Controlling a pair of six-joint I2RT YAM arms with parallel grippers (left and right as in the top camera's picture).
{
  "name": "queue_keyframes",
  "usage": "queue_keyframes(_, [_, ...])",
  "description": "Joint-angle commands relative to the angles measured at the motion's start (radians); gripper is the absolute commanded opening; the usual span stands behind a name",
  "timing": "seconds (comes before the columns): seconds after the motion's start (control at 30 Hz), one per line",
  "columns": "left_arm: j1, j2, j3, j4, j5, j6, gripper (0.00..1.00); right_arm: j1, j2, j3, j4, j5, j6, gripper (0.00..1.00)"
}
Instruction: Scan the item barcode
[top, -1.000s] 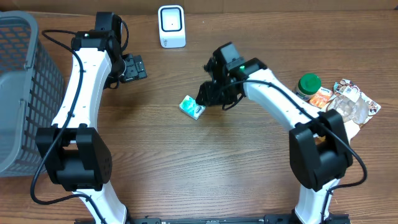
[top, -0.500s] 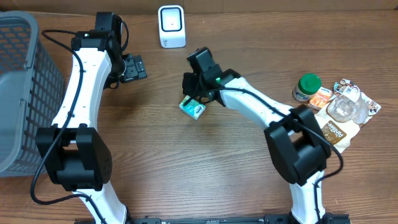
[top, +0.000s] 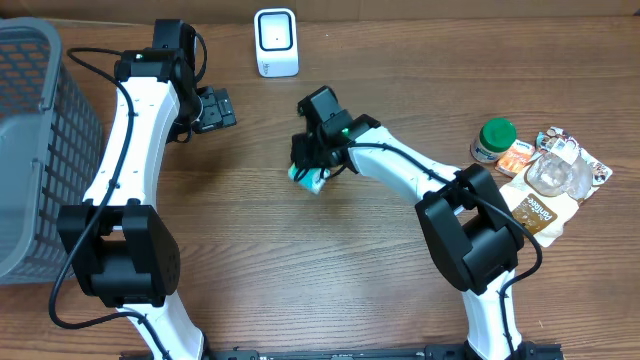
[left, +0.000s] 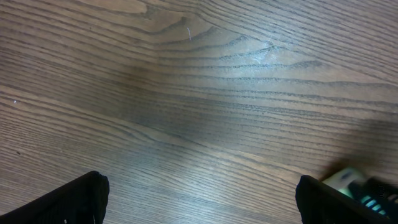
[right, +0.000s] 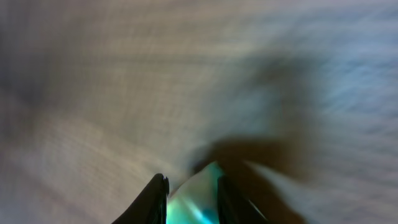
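The item (top: 309, 179) is a small teal and white packet on the wooden table, just left of centre. My right gripper (top: 311, 162) is down over it, part open, not yet gripping the packet. The blurred right wrist view shows the teal item (right: 194, 200) beyond the two part-open dark fingers (right: 157, 194) of that gripper (right: 191, 190). The white barcode scanner (top: 275, 42) stands at the back edge, apart from the packet. My left gripper (top: 214, 109) hovers at the back left, open and empty; in its wrist view the gripper (left: 199, 202) spans bare wood, with a pale green object (left: 346, 180) at the lower right.
A grey mesh basket (top: 40, 150) fills the far left. At the right edge sit a green-lidded jar (top: 494, 138), an orange packet (top: 516, 156), a clear plastic container (top: 555, 172) and a brown snack bag (top: 538, 212).
My right arm has swung left from beside the packet to directly over it, and its jaws have narrowed but not closed on the packet. The left arm has not moved.
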Motion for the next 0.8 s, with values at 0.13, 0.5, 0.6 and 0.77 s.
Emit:
queue_keyframes(0.13, [-0.001, 0.003, 0.009, 0.0, -0.012, 0.003, 0.99, 0.047, 0.007, 0.014, -0.114, -0.206, -0.229, 0.24])
queue_keyframes(0.5, [-0.001, 0.003, 0.009, 0.0, -0.012, 0.003, 1.0, 0.015, -0.019, 0.18, -0.514, -0.219, -0.41, 0.25])
queue_keyframes(0.6, [-0.001, 0.003, 0.009, 0.0, -0.012, 0.003, 1.0, -0.013, -0.029, 0.283, -0.675, -0.165, -0.307, 0.23])
queue_keyframes(0.77, [-0.001, 0.003, 0.009, 0.0, -0.012, 0.003, 1.0, -0.074, -0.027, 0.315, -0.838, 0.083, 0.002, 0.23])
